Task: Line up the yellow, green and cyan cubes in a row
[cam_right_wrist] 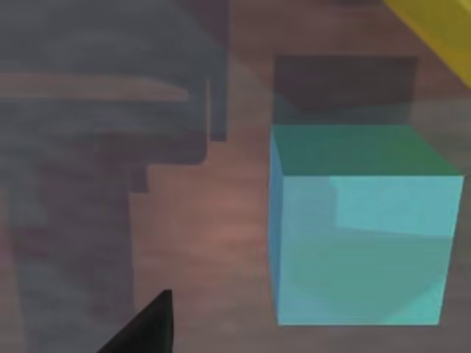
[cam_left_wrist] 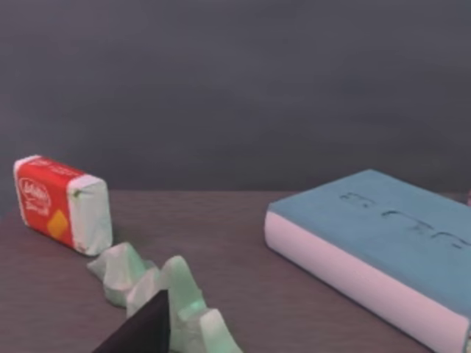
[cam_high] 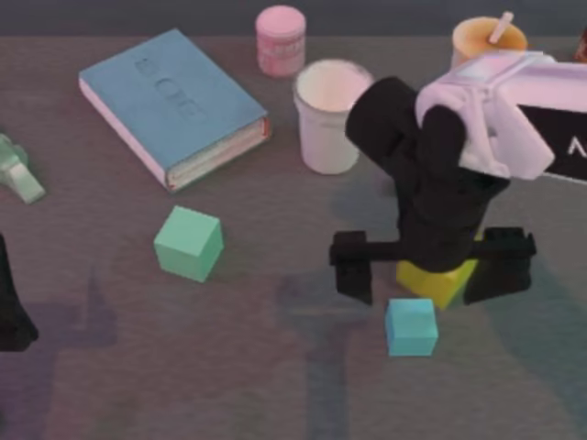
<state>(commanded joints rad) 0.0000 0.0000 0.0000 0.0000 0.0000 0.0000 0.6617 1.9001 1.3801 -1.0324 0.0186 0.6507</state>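
Yellow cube (cam_high: 438, 280) sits under the right gripper (cam_high: 431, 266), whose spread fingers straddle it, cyan cube (cam_high: 411, 326) just beside and green cube (cam_high: 188, 242) well apart to the left. The left wrist view shows a blue book (cam_left_wrist: 383, 250), a red-and-white packet and a pale green crumpled object; the left gripper's state cannot be told. The right wrist view shows the cyan cube (cam_right_wrist: 360, 228) close by. Judged step: placing or grasping yellow; next, align it clear of cyan.

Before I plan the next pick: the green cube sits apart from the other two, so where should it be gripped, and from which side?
Probably from straight above, fingers closing on two opposite side faces of the green cube. It sits flat but turned a little on the table, so the fingers should turn to match. It has bare table all round; the book lies well behind.
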